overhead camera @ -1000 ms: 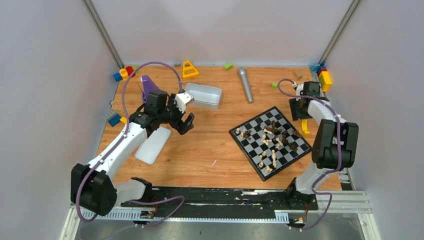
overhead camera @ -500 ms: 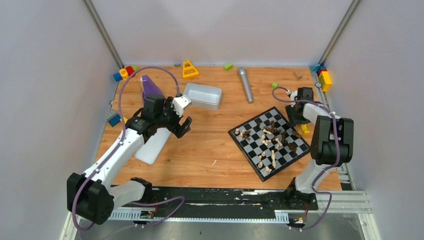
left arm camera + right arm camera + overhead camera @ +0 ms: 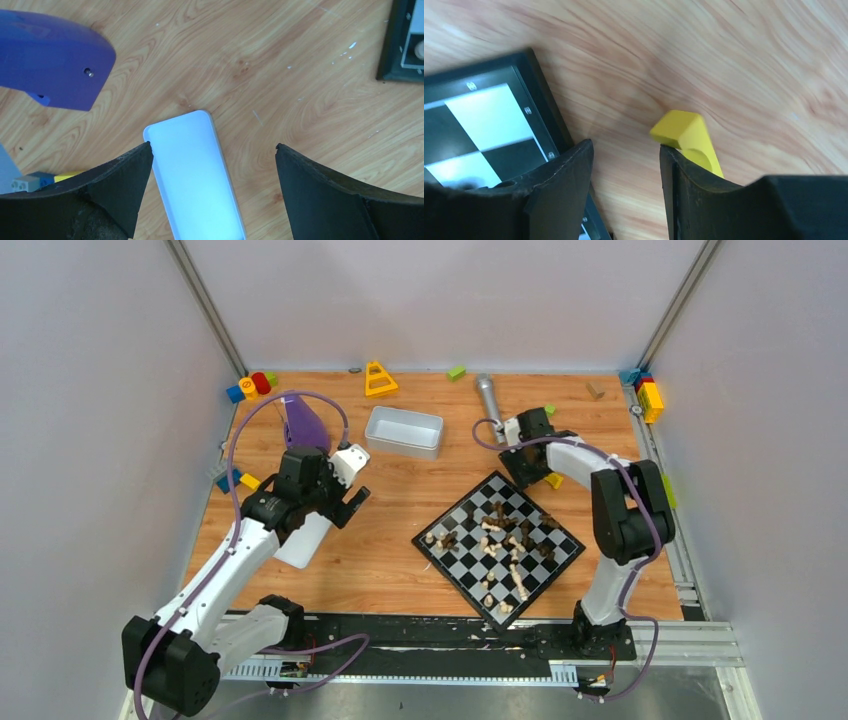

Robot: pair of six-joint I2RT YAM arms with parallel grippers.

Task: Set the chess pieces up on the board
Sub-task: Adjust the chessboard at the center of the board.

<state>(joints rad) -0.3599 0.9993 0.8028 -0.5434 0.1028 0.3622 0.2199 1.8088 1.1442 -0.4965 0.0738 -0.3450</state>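
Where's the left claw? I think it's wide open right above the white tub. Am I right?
Not quite. The left gripper is wide open, but above the flat white lid, not the white tub farther back. The left wrist view shows it.

A robotics lab test cell: plain grey walls (image 3: 90,390), aluminium frame posts (image 3: 205,305), a black mounting rail (image 3: 450,632) edging the table (image 3: 400,500).

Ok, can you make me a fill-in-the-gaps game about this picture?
The chess pieces lie jumbled on the ____.
The left gripper hovers open above a flat white ____.
The block beside the right gripper is coloured ____.
Missing words: board, lid, yellow.
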